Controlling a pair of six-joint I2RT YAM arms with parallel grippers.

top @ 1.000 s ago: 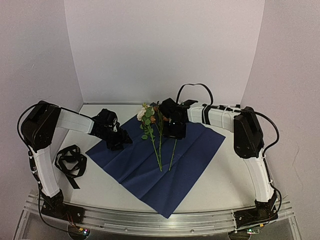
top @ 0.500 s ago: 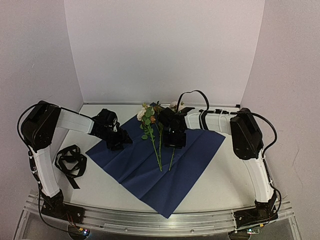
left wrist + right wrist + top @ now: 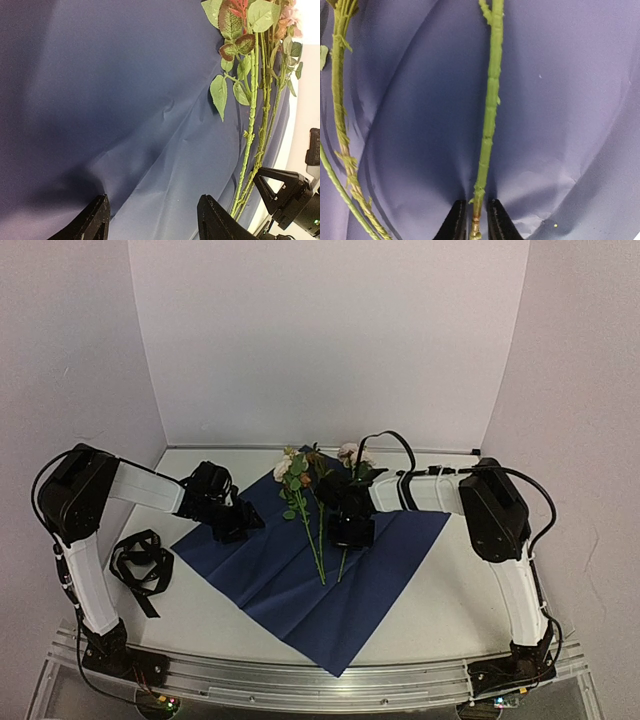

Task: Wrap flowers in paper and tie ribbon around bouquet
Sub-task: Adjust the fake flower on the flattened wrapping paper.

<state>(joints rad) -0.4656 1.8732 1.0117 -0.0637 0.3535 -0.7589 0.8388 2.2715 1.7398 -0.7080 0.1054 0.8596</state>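
The paper lies spread on the table with its dark navy face up. The flowers rest on it, heads toward the back wall and stems pointing to the front. One pale rose lies apart on the right; my right gripper is shut on its green stem, with the fingers close on either side near the cut end. My left gripper hovers open over the paper's left part, holding nothing. The black ribbon lies bunched at the far left.
White walls close in the back and both sides of the table. The two other stems lie just left of the held stem. The right gripper shows at the lower right of the left wrist view.
The right gripper has moved toward the front along the single stem and closed its jaws round it. The rose head now shows behind it. The left arm has barely shifted.
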